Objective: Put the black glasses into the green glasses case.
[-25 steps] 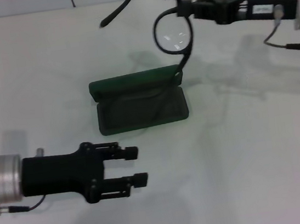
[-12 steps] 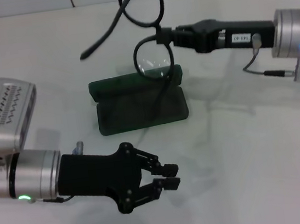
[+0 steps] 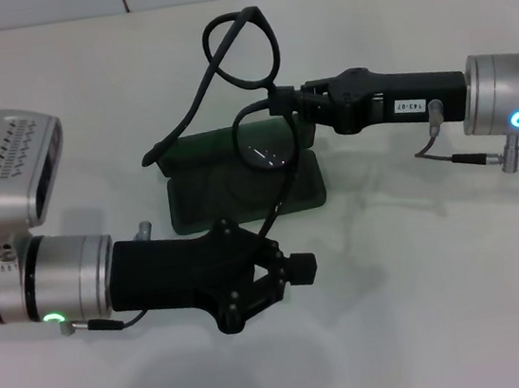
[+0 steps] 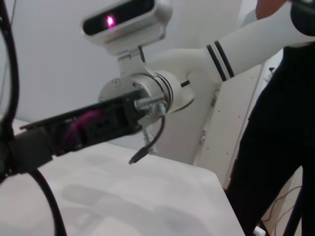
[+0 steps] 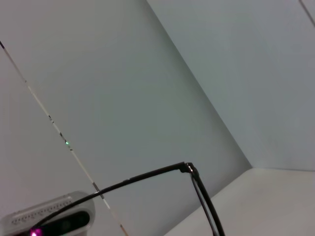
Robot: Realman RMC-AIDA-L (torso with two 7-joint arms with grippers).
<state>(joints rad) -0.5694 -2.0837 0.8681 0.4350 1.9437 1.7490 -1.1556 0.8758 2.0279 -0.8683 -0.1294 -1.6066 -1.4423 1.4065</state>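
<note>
while your right gripper (image 3: 298,105) is clamped on the bridge of the black glasses (image 3: 248,95), the frame hangs tilted above the green glasses case (image 3: 238,179), one lens high and the other low over the open case, both temple arms unfolded. one temple sweeps out toward the robot's left past the lid end; the other trails down across the case's front edge toward your left gripper (image 3: 294,273), which sits well above the white counter (image 3: 446,303) just in front of the case with its fingers drawn nearly together and nothing in them.

the main risk, as i judge it, is those splayed temples. lower the frame as it stands and a temple will likely land on the case wall or on the counter outside it, so the glasses bridge the rim instead of settling in the tray. the trailing temple is also close to your left gripper; a small forward move there could catch it and twist the frame in the right gripper's narrow pinch. pushing down could skid the light case.
</note>
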